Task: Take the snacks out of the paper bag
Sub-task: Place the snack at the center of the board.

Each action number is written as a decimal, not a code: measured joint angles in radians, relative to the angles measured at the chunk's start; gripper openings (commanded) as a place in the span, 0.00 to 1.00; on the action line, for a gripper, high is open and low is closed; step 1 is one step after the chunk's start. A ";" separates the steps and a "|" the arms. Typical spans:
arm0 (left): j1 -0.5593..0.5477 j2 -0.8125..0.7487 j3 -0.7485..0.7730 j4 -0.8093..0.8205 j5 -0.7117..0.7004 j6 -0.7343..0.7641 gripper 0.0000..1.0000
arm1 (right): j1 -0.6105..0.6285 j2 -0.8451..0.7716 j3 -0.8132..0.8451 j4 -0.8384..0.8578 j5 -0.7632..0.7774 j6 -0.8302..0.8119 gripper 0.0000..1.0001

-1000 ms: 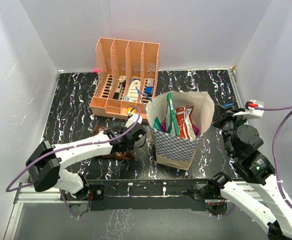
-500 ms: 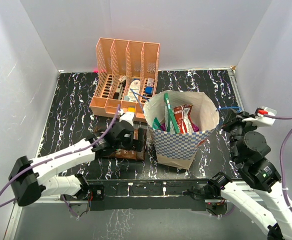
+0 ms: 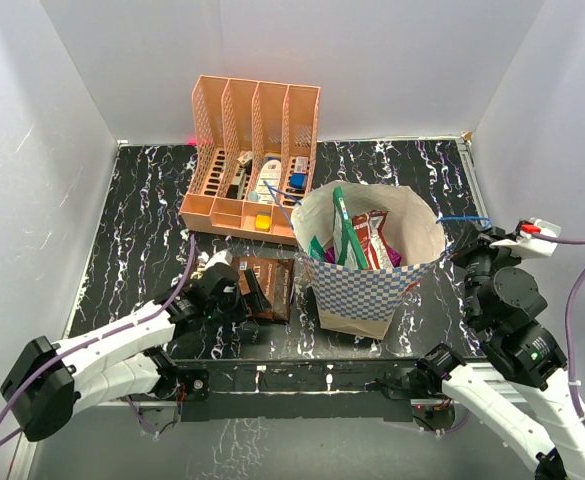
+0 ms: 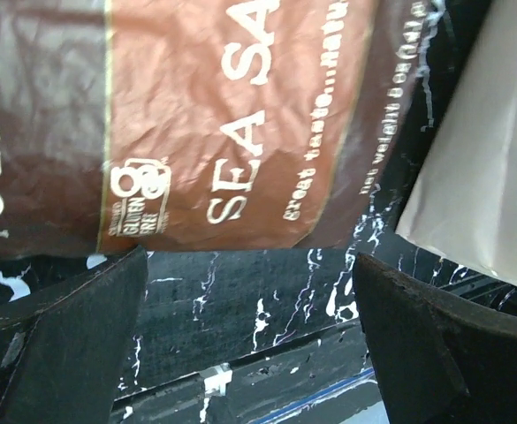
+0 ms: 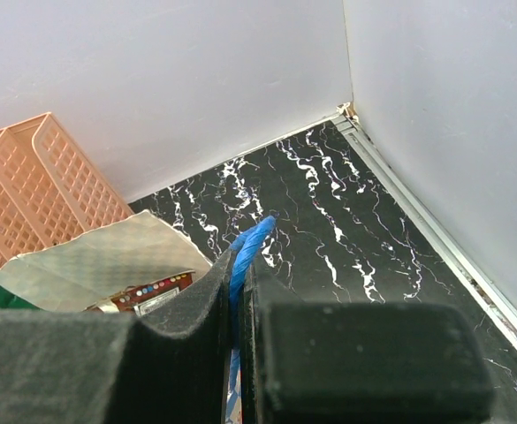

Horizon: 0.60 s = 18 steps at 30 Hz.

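The blue-and-white checkered paper bag (image 3: 364, 288) stands upright in the middle of the table, its cream inside (image 5: 99, 258) showing. Green (image 3: 344, 232), red (image 3: 376, 240) and purple (image 3: 393, 262) snacks stick up inside it. A dark brown "Sea Salt" packet (image 3: 270, 286) (image 4: 196, 115) lies flat on the table to the bag's left. My left gripper (image 3: 244, 296) (image 4: 249, 340) is open just short of that packet, with only table between its fingers. My right gripper (image 3: 469, 243) (image 5: 245, 291) is shut on the bag's blue handle (image 5: 251, 240) at the bag's right side.
An orange perforated file rack (image 3: 252, 160) with small items stands behind the bag at the back left. White walls close in the black marbled table (image 3: 142, 230) on three sides. The table's near edge rail (image 4: 267, 371) runs just below my left fingers.
My left gripper opened and let the brown packet go onto the table, then drew back towards the near left. The right gripper kept its hold on the handle.
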 measured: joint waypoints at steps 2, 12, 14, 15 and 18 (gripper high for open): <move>0.003 0.006 -0.029 0.001 0.006 -0.058 0.98 | 0.000 -0.008 0.000 -0.002 0.002 -0.010 0.07; 0.121 -0.032 -0.100 -0.003 -0.052 -0.278 0.90 | 0.001 -0.069 0.000 -0.006 -0.003 -0.038 0.08; 0.199 -0.018 -0.100 0.010 -0.032 -0.279 0.90 | 0.001 -0.068 0.000 -0.006 -0.003 -0.042 0.08; 0.240 -0.008 -0.099 0.018 -0.022 -0.276 0.90 | 0.001 -0.067 0.001 -0.005 -0.004 -0.043 0.08; 0.332 0.023 -0.085 0.035 -0.002 -0.243 0.90 | 0.001 -0.067 0.002 -0.002 -0.007 -0.047 0.08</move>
